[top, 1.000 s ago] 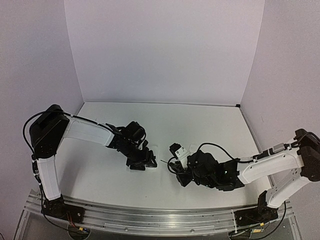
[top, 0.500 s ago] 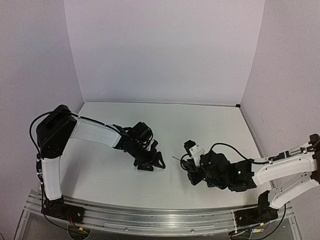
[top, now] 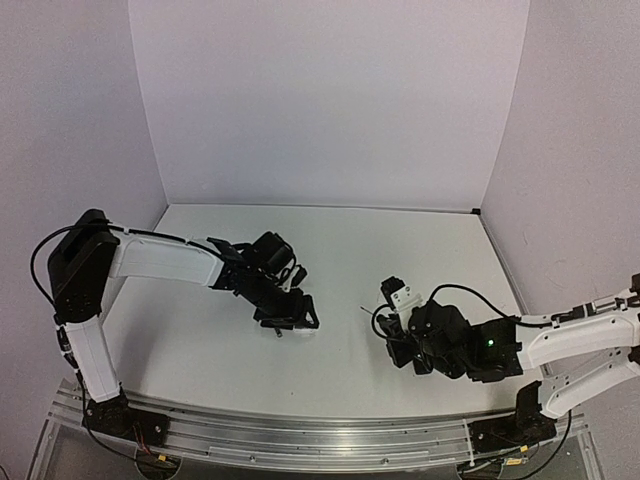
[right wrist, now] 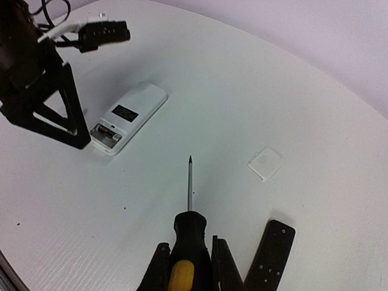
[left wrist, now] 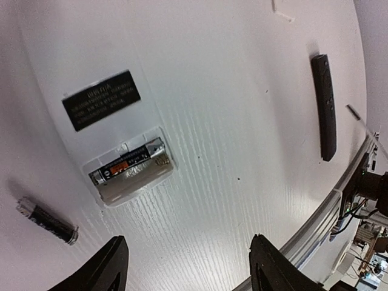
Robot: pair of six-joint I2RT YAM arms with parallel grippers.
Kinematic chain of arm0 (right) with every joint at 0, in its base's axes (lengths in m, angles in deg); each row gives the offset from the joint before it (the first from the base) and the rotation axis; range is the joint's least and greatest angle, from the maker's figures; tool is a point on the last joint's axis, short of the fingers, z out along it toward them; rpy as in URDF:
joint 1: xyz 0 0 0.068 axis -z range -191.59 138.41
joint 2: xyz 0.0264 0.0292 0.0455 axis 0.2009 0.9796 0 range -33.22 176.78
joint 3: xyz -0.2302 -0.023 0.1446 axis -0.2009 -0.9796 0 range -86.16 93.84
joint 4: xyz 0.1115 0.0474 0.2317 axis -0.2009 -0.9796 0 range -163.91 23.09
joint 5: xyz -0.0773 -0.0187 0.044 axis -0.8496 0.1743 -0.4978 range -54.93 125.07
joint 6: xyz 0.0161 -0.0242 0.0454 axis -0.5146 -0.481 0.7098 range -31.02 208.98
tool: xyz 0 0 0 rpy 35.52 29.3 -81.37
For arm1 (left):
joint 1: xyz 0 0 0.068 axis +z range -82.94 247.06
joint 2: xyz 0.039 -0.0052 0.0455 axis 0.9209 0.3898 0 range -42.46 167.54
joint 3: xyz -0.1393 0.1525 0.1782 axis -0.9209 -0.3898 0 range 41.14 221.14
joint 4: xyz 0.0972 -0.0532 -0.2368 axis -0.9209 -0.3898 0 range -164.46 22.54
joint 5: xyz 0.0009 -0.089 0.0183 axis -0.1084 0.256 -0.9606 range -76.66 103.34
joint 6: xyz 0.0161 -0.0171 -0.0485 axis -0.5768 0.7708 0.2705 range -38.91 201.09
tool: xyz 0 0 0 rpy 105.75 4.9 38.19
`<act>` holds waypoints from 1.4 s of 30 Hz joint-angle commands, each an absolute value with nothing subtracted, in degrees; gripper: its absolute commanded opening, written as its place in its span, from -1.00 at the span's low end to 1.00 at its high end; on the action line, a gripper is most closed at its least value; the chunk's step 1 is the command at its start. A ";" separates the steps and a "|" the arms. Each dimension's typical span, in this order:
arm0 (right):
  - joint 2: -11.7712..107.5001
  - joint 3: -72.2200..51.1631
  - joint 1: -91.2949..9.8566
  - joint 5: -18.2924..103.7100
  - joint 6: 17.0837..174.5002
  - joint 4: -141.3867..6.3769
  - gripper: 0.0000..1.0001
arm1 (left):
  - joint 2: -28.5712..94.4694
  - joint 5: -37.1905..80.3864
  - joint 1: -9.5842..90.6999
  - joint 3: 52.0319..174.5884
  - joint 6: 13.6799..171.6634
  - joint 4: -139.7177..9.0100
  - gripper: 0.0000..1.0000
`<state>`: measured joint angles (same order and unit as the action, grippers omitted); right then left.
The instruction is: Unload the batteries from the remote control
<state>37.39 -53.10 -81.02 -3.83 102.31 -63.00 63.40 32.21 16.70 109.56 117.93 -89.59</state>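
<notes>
The white remote control (left wrist: 121, 127) lies back up with its battery bay open. One dark battery (left wrist: 128, 165) sits in the bay, and the slot beside it is bare. A second battery (left wrist: 47, 220) lies loose on the table next to the remote. My left gripper (left wrist: 191, 270) is open and empty, hovering just above the remote's bay end; it also shows in the top view (top: 287, 312). My right gripper (right wrist: 189, 257) is shut on the yellow-and-black screwdriver (right wrist: 190, 225), whose tip points at the remote (right wrist: 130, 114) from a distance.
A slim black remote (right wrist: 270, 254) lies right of my right gripper and also shows in the left wrist view (left wrist: 324, 106). A small white square cover piece (right wrist: 265, 162) lies on the table. The aluminium rail (top: 320, 440) runs along the near edge.
My right arm has drawn back to the right with the screwdriver, away from the remote. My left gripper has shifted slightly but stays over the remote.
</notes>
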 commanded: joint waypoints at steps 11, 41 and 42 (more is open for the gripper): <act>33.64 -52.68 -81.12 -7.61 102.54 -64.90 -1.00 | 67.85 32.38 22.81 112.55 113.41 -88.39 0.37; 33.31 -54.26 -81.11 -10.44 106.87 -66.37 -1.00 | 78.35 41.55 18.62 117.70 117.93 -74.92 0.34; 33.32 -54.25 -81.11 -10.46 106.97 -66.45 -1.00 | 78.50 41.92 18.58 117.68 118.12 -74.73 0.34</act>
<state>33.44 -54.35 -81.02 -8.58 105.26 -66.83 76.42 41.64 18.63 115.93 117.06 -76.89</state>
